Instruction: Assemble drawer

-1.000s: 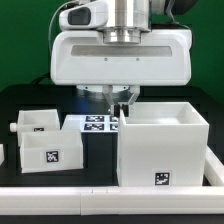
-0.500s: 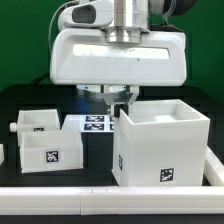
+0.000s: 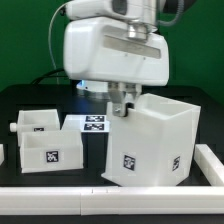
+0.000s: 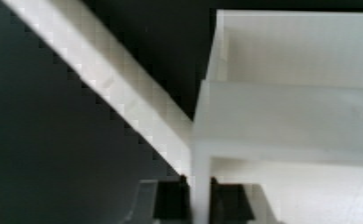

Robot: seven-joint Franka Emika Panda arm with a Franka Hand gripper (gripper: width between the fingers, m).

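Observation:
The large white boxy casing (image 3: 150, 140) stands at the exterior view's right, open side up, turned so one corner faces the camera, with tags on two faces. My gripper (image 3: 122, 104) is shut on the casing's near-left wall; in the wrist view the thin wall (image 4: 203, 150) runs between my two dark fingers (image 4: 160, 200). A smaller knobbed tray (image 3: 42, 140) with a tag sits at the exterior view's left. A white rail's end (image 3: 2, 152) shows at the far left.
The marker board (image 3: 92, 124) lies flat behind, between tray and casing. A white rail (image 3: 60, 198) runs along the table's front edge, and another (image 3: 210, 165) along the exterior view's right side.
The casing has rotated from square-on to corner-on, and tilts slightly. My arm has twisted with it.

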